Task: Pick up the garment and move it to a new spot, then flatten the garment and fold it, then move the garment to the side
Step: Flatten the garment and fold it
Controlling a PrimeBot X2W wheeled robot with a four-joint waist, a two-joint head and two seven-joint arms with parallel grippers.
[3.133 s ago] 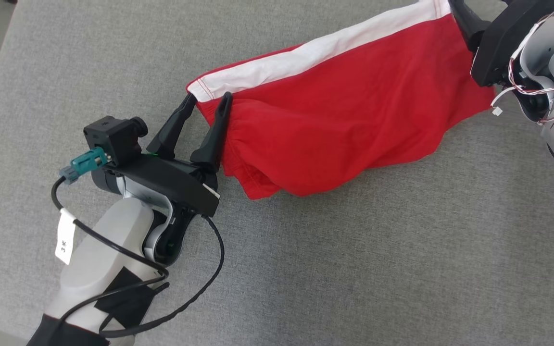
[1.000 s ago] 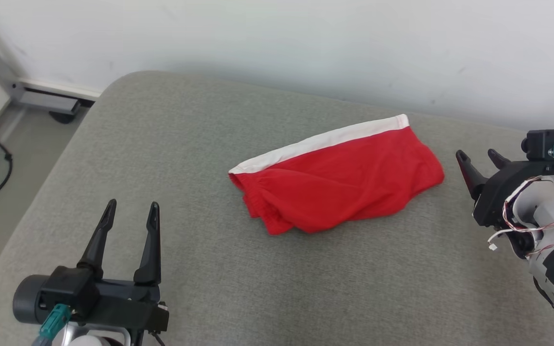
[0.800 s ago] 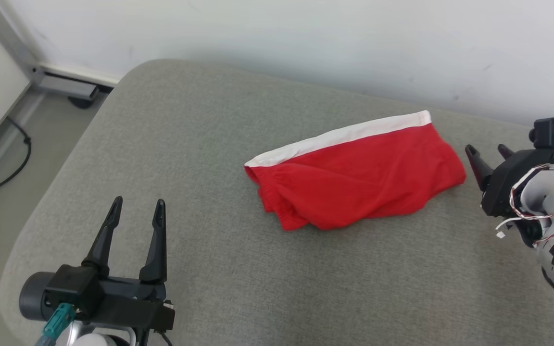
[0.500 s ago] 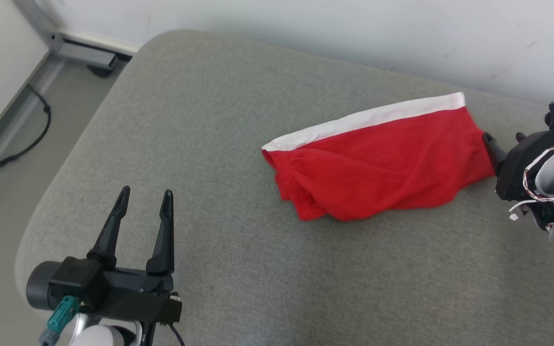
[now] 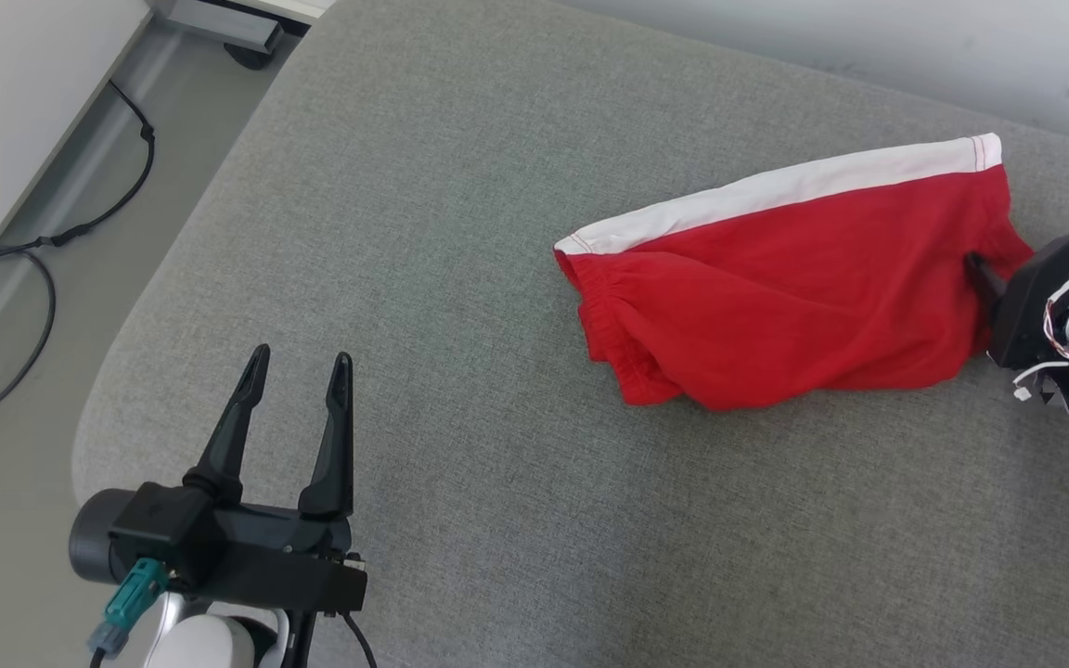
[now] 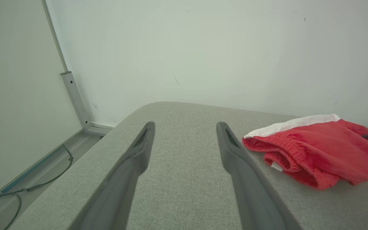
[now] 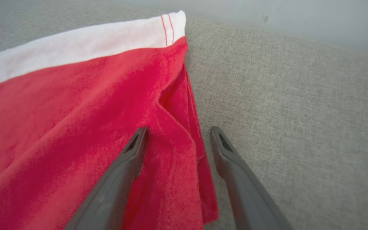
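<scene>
The garment (image 5: 794,278), red shorts with a white waistband, lies folded on the grey cushion (image 5: 497,482) toward the right. My left gripper (image 5: 302,354) hovers open and empty over the cushion's near left, well apart from the garment (image 6: 321,150); the left wrist view shows that gripper (image 6: 185,123) pointing at bare cushion. My right gripper (image 7: 179,128) is open at the garment's (image 7: 75,111) right end. One finger sits over the red cloth and the other over the cushion, straddling the edge. In the head view one of its fingers (image 5: 980,271) pokes over that end.
The cushion's rounded left edge (image 5: 117,390) drops to a floor with a black cable (image 5: 43,278) and a metal frame foot (image 5: 219,17). A white wall (image 6: 203,48) stands close behind the cushion.
Three seconds ago both grippers were at the garment's ends. The left one has since pulled back to the near left. Over the last second the right gripper has closed in on the right end; the camera has turned.
</scene>
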